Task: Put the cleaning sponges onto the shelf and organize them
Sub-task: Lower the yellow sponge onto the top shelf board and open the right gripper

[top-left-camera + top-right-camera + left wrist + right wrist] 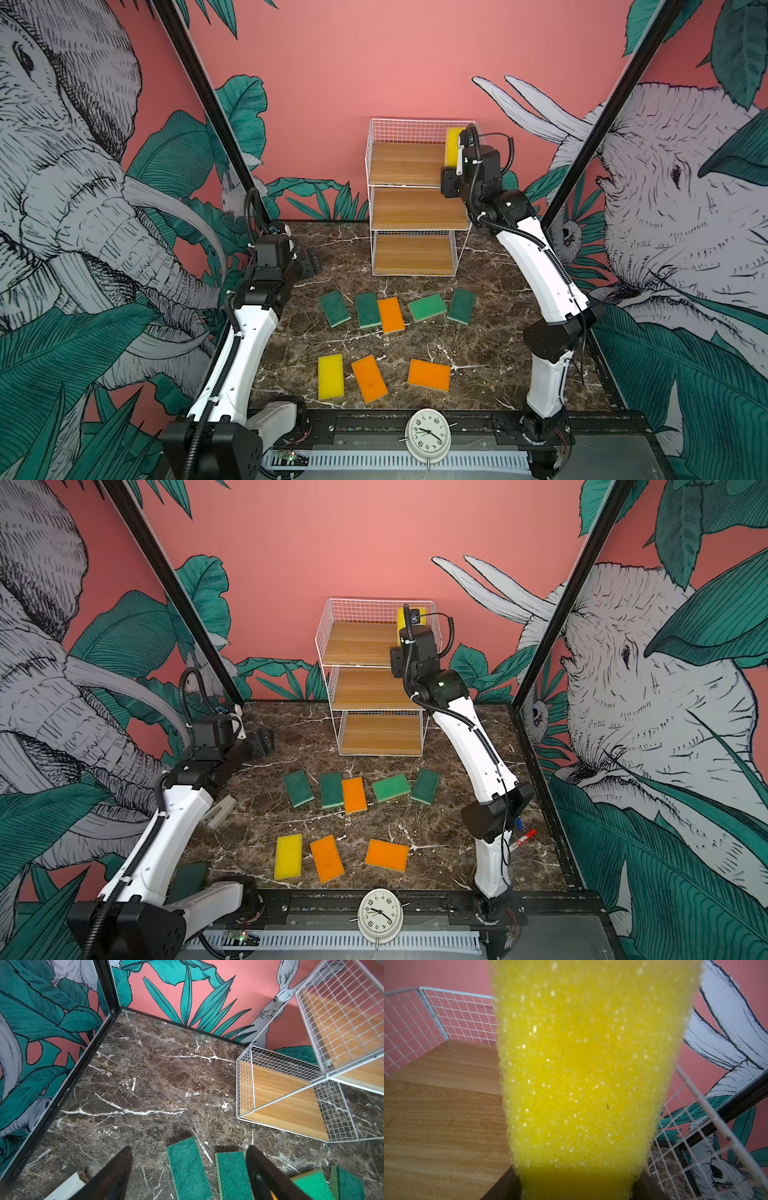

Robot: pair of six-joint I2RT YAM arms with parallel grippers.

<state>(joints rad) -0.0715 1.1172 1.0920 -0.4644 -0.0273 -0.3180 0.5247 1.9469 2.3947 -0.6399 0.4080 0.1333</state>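
1. Yellow sponge (581,1074) stands on end at the right end of the top board (405,162) of the shelf (407,131), just beside the right-hand wire wall. Its long axis runs upright.
2. Right gripper (577,1187) is below it. The sponge's lower end sits between the jaws and the rest rises straight out of them. Whether the jaws pinch it or have let go cannot be told. Contact between sponge and board is hidden.
3. Judgement: the coming move turns on that upright axis. Freed in this pose, the sponge has only a narrow end to stand on, so it needs the wire wall as a prop. The jaws must draw back towards the board's front edge without dragging it.
4. Left gripper (189,1148) hovers over the rear left part of the worktop (478,332), jaws spread wide and empty.
5. Nine sponges lie flat on the worktop: four green and one orange in a middle row, one yellow and two orange near the front edge, and one dark green at the front left beside the left arm.
6. Leftmost green sponge (334,308) of the middle row lies just ahead of the left jaws, its short side across their gap. Judgement: the left arm is the nearer one for it.
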